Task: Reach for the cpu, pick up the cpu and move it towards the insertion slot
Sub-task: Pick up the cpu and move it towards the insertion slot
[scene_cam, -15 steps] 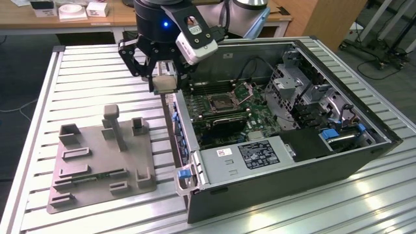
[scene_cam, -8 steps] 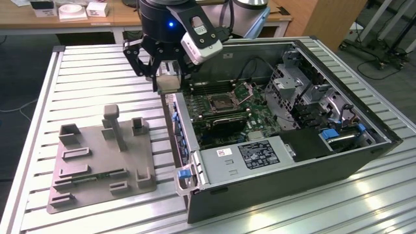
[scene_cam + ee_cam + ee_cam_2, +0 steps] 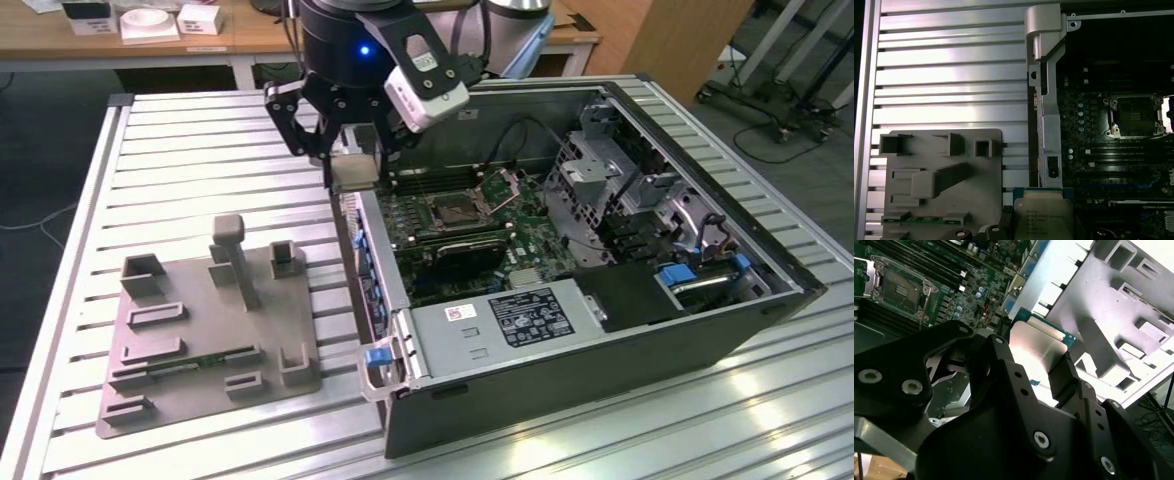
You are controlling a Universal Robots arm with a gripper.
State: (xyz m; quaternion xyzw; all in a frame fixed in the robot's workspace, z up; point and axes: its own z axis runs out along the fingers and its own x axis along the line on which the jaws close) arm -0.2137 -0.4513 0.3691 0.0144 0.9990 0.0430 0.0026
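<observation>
The cpu (image 3: 354, 170), a thin square chip with a silvery top, is held in the air by the gripper (image 3: 350, 158), whose black fingers (image 3: 1064, 375) are clamped on its edges. In the exterior view it hangs above the left wall of the open computer case (image 3: 747, 240), at the rim where the case meets the ribbed metal table (image 3: 200, 140). In the first wrist view the chip (image 3: 1044, 215) sits just over that case wall.

The insertion slot (image 3: 458, 208) lies inside the case on the green motherboard, a silver-framed square with a dark centre; its hinged frame (image 3: 511, 184) stands raised beside it. The slot is uncovered, well apart from the chip, with open air above it. Long memory slots (image 3: 434, 180) run between the chip and the socket.

Toward the exterior view's left, a grey plastic fixture (image 3: 200, 330) rests on the table, and a narrow green memory stick (image 3: 200, 362) lies in one of its recesses. Drive cages and cables (image 3: 627, 190) fill the case's far side.
</observation>
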